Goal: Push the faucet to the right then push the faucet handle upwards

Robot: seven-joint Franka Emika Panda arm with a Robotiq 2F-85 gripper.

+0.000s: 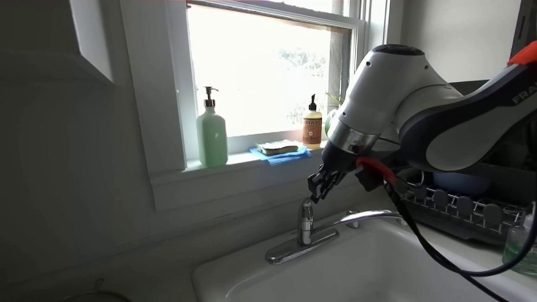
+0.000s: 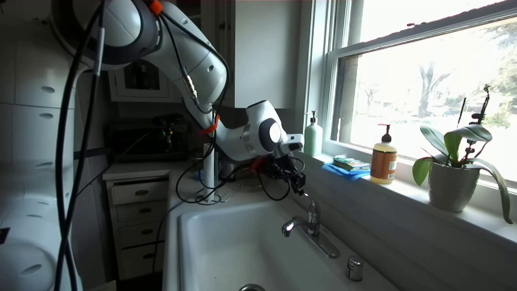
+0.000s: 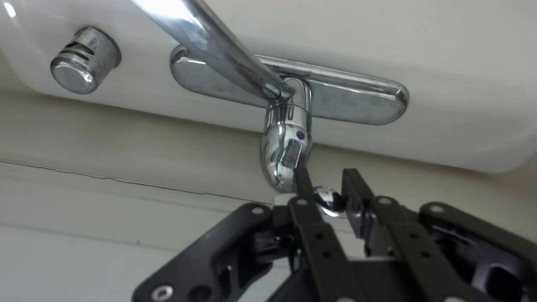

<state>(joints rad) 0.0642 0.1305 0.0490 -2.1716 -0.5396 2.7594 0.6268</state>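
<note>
"MEYER'S" on the amber pump bottle (image 1: 312,128), cut-off "FRA" on the robot arm (image 1: 423,100)

- Faucet (image 1: 305,238): shiny chrome, standing on the rim of the white sink (image 3: 453,130); long, low spout (image 3: 218,46) slanting across its flat base plate (image 3: 356,100).
- Faucet handle (image 3: 283,153): short, rounded chrome lever capping the upright post (image 3: 289,115), marked with a blue dot.

- I'm seeing a white countertop (image 2: 137,169), a sink (image 1: 209,272) sitting inside its front edge.
- A faucet (image 1: 307,230) and chrome cap (image 3: 84,61) are standing along the sink's back edge.
- A white tube (image 2: 209,173) is standing near the front edge.
- Past the sink's side, a dish rack (image 1: 440,222) and bottle (image 1: 512,243) are sitting.
</note>
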